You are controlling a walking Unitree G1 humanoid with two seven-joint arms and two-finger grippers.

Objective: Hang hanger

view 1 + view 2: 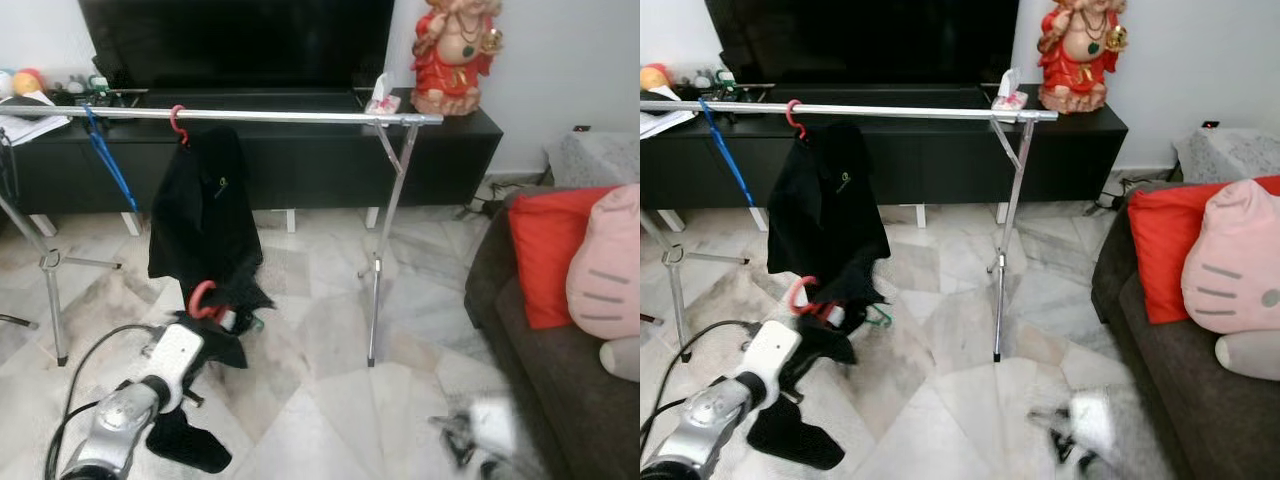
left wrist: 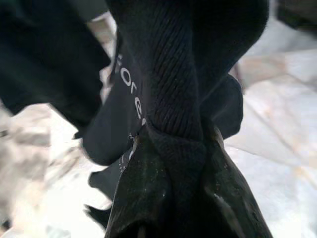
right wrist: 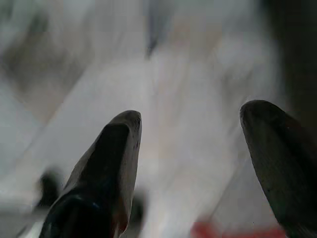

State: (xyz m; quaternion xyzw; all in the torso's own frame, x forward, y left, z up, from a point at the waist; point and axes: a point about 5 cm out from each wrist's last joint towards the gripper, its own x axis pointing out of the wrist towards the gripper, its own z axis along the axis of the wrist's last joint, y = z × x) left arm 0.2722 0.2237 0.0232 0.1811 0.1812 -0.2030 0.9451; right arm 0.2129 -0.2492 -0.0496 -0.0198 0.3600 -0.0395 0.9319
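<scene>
left pincer (image 2: pixel 171 163): low at the near left, fingers pinching a fold of dark ribbed garment (image 2: pixel 173 74) bunched above the marble floor (image 1: pixel 320 400).
red plastic hanger (image 1: pixel 203 298): its hook pokes up out of that bundle, just beyond the pincer.
silver metal clothes rail (image 1: pixel 290 117): carries a black shirt on a red hook (image 1: pixel 205 205) and a blue hanger (image 1: pixel 108 160).
right pincer (image 3: pixel 190 163): blurred, low right, fingers spread with nothing between them.

Black garment (image 1: pixel 205 205), red hanger (image 1: pixel 203 298), red cushion (image 1: pixel 545 255).
</scene>
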